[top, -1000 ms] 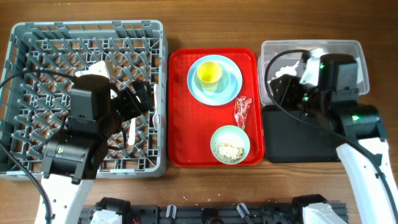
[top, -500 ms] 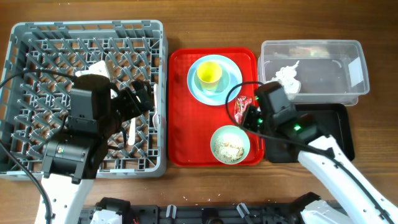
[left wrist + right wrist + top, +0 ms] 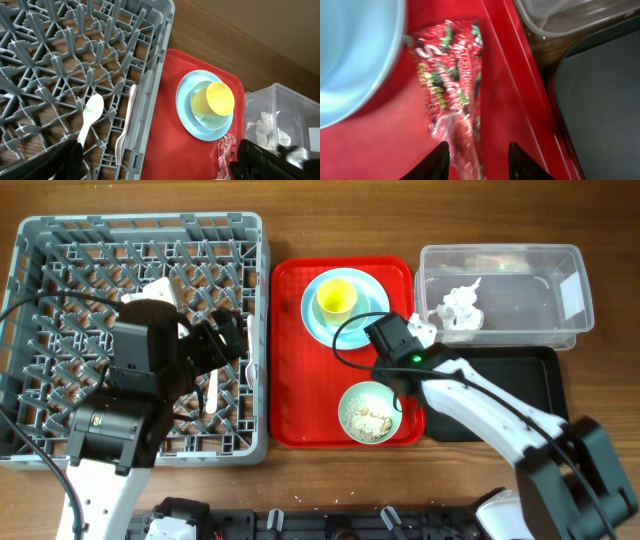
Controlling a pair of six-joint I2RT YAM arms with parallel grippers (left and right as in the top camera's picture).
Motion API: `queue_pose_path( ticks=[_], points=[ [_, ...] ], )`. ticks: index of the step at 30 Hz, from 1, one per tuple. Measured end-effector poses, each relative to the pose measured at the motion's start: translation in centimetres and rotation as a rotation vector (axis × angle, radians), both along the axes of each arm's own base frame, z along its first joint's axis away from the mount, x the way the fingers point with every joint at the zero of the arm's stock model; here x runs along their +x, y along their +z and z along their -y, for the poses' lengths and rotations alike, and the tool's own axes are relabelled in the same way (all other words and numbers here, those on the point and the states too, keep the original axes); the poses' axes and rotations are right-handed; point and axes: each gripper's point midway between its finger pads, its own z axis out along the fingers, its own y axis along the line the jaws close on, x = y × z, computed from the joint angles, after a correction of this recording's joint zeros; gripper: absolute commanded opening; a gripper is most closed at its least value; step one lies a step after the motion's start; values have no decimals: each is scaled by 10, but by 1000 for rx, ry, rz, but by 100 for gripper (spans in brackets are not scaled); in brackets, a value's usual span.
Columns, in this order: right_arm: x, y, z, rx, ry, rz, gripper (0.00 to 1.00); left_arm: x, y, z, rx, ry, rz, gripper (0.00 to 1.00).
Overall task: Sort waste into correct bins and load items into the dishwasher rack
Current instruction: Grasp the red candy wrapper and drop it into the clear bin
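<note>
From overhead, you had the right arm (image 3: 450, 385) stretched across the red tray (image 3: 290, 380), covering the spot just beside the light blue plate (image 3: 312, 310). The white paper wad (image 3: 458, 305) already lay in the clear tub (image 3: 520, 260), and the bowl of crumbs (image 3: 370, 412) sat on the tray. The left claw (image 3: 222, 338) hung over the dishwasher rack (image 3: 60, 240). Your left wrist view showed that claw spread wide and gripping nothing, with the white spoon (image 3: 90, 117) and fork (image 3: 126, 125) in the rack near its wall. Beyond them the yellow cup (image 3: 220, 97) was nested on the plate, and the red wrapper (image 3: 227, 150) lay just beside it. In the right wrist view, the right claw (image 3: 479, 160) stood with its jaws apart, straddling the wrapper's near end without pinching it. The wrapper looked glossy and crinkled, red with green and white print, lying flat on the tray. You seemed to be on the waste-sorting step. The next move would call for settling lower and closing on that thin film, then probably carrying it to the tub.
</note>
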Motion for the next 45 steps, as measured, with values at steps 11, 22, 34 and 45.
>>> queue_pose_path(
  ticks=[11,22,34,45],
  points=[
    [5,-23,1,-35,-7,-19,8,0,0,0,0,0,0,100],
    [-4,6,7,-66,33,-49,4,0,0,0,0,0,0,100],
    [50,162,76,-149,-180,462,4,0,0,0,0,0,0,100],
    [87,108,153,-159,-483,385,94,0,0,0,0,0,-1,100]
  ],
)
